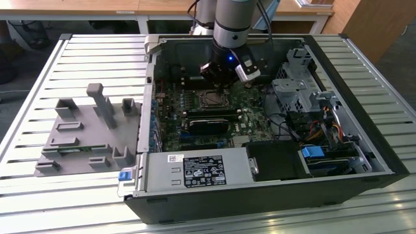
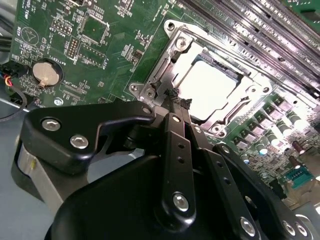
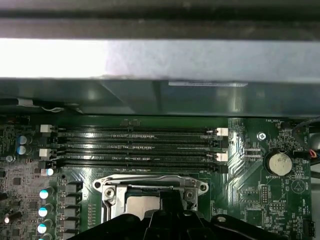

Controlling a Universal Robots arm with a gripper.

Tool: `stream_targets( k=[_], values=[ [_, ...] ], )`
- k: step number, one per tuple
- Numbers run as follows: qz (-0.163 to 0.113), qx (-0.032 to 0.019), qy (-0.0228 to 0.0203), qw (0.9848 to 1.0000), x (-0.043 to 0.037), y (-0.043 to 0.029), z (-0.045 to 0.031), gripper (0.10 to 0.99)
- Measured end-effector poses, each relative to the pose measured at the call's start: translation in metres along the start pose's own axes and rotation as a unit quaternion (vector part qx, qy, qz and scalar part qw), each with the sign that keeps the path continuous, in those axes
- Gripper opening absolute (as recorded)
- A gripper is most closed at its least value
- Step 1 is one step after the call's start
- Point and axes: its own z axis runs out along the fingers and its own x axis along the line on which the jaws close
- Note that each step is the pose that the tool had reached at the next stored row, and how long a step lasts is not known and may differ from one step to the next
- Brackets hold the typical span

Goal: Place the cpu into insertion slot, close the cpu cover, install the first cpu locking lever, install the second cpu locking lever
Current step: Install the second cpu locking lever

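cpu [image 2: 210,90] is seated in the insertion slot [image 2: 235,75], silvery top facing up and glaring bright in the second wrist view. cpu cover [image 2: 172,60] lies flat around it, the chip showing through its window. In the exterior view the socket [image 1: 212,99] sits mid-board inside the open PC case [image 1: 364,161], with the arm straight above it.

gripper [image 2: 175,97]: fingers pinched together, nothing visibly between them. Tips hang at the edge of the cover frame, just beside the cpu, near a thin metal lever [image 2: 157,75] along the socket rim. Can't tell whether the tips touch the frame. In the first wrist view the black gripper body [image 3: 170,220] overlaps one side of the socket, chip [image 3: 142,202] partly hidden behind it.

Outward: four long black memory slots [image 3: 135,147] run just past the socket; coin battery [image 3: 277,162] off to one side, also in the second wrist view [image 2: 46,74].

Writing: white silkscreen text on the green motherboard [image 2: 110,45], mostly too small to make out. White label on the power supply [image 1: 201,170], print not legible. Grey fixture tray [image 1: 85,131] sits on the slatted table [image 1: 39,87] at the exterior view's left.
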Motion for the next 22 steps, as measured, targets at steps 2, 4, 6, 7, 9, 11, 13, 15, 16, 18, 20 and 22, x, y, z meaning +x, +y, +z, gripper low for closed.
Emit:
stream_targets(
  k=[2,4,6,7,9,11,13,15,16,18,20,22],
  values=[
    [0.000,0.0001,0.0000,1.0000,0.0000,0.0001,-0.0020,0.106],
    [0.000,0.0000,0.0000,1.0000,0.0001,0.0005,-0.0064,0.106],
    [0.000,-0.0001,0.0000,1.0000,0.0002,0.0009,-0.0119,0.106],
    [0.000,0.0001,0.0000,1.0000,0.0004,0.0011,-0.0141,0.106],
    [0.000,0.0000,-0.0002,1.0000,0.0009,0.0011,-0.0161,0.106],
    [0.000,-0.0001,-0.0006,1.0000,0.0015,-0.0002,-0.0161,0.106],
    [0.000,0.0000,-0.0006,1.0000,0.0020,-0.0033,-0.0164,0.106],
    [0.000,0.0000,-0.0006,1.0000,0.0023,-0.0068,-0.0167,0.106],
    [0.000,-0.0001,-0.0006,1.0000,0.0025,-0.0087,-0.0168,0.106],
    [0.000,0.0000,-0.0006,1.0000,0.0027,-0.0132,-0.0173,0.106],
    [0.000,-0.0001,-0.0007,1.0000,0.0028,-0.0166,-0.0175,0.106],
    [0.000,-0.0004,-0.0007,1.0000,0.0028,-0.0182,-0.0177,0.106]
  ],
)
